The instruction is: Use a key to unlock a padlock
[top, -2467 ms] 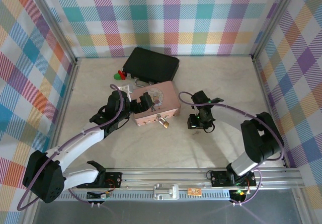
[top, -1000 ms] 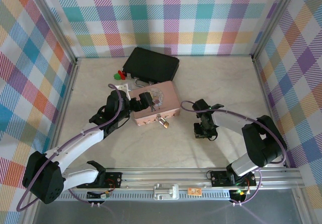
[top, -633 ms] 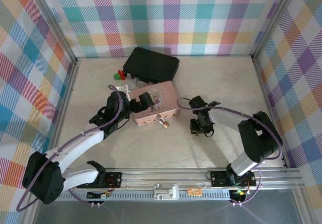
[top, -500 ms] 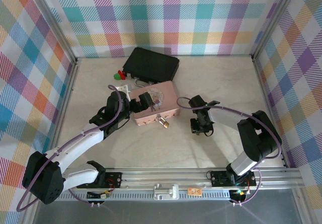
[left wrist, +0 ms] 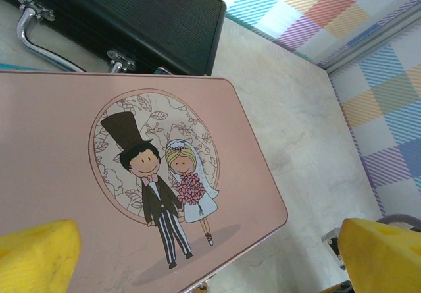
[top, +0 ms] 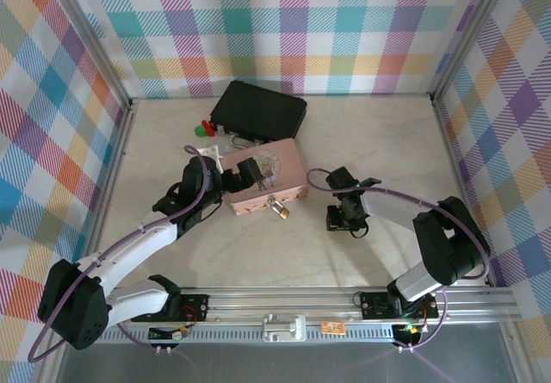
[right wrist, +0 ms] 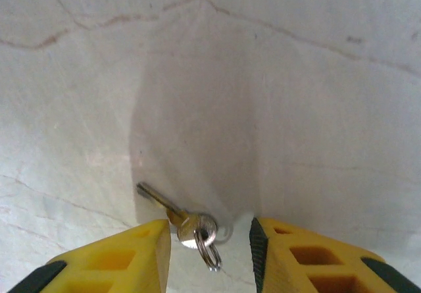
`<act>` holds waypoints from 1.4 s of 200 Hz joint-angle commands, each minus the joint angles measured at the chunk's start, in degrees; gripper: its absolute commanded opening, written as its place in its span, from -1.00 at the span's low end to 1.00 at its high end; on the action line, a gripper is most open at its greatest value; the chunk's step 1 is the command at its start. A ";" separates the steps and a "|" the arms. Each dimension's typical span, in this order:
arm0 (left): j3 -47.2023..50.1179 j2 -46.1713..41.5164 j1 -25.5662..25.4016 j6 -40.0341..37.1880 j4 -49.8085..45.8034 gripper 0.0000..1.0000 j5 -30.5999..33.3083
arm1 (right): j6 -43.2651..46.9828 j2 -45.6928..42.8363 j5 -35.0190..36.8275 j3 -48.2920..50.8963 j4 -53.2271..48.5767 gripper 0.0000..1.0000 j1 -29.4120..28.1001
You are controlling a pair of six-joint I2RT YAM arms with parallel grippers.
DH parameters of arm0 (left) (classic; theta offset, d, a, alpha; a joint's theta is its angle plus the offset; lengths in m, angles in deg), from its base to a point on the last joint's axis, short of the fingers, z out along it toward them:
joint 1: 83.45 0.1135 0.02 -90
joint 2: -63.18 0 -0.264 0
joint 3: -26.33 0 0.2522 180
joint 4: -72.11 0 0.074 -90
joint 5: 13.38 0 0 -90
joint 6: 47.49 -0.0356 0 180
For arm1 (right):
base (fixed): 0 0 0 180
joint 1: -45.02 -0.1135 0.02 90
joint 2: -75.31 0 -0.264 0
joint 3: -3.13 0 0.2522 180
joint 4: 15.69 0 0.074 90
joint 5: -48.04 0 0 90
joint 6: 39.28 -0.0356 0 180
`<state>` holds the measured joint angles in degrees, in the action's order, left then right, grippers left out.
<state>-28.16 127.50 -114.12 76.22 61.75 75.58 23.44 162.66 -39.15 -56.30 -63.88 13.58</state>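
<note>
The key [right wrist: 184, 226] lies flat on the counter [right wrist: 296, 76], blade slanting away to the upper left in my wrist view, ring end nearest me, between the parted, empty fingers of my right hand [right wrist: 209, 232]; padlock [top: 280, 210] well apart, at the pink tin's [top: 286, 176] near edge.

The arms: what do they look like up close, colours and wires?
The left arm and right arm have bulky black joints joined by white links. A purple cable loops along each. The fingers are yellow wedges with black trim.
</note>
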 commanded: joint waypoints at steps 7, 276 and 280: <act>0.50 -0.59 -0.44 0.94 1.79 0.99 -1.22 | -1.70 -0.52 -1.28 0.70 -0.92 -0.27 -0.55; -2.17 15.39 -12.12 18.53 34.02 0.44 -4.49 | -5.18 -9.02 -22.10 -19.63 11.02 -1.00 -0.90; -2.29 15.67 -12.25 18.48 34.24 0.40 -4.50 | -5.41 -8.87 -22.53 -19.63 11.41 -1.00 -0.90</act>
<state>-27.75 141.99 -125.14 97.14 91.15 72.57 21.47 152.58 -55.22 -73.83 -57.24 13.06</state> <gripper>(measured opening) 0.748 0.046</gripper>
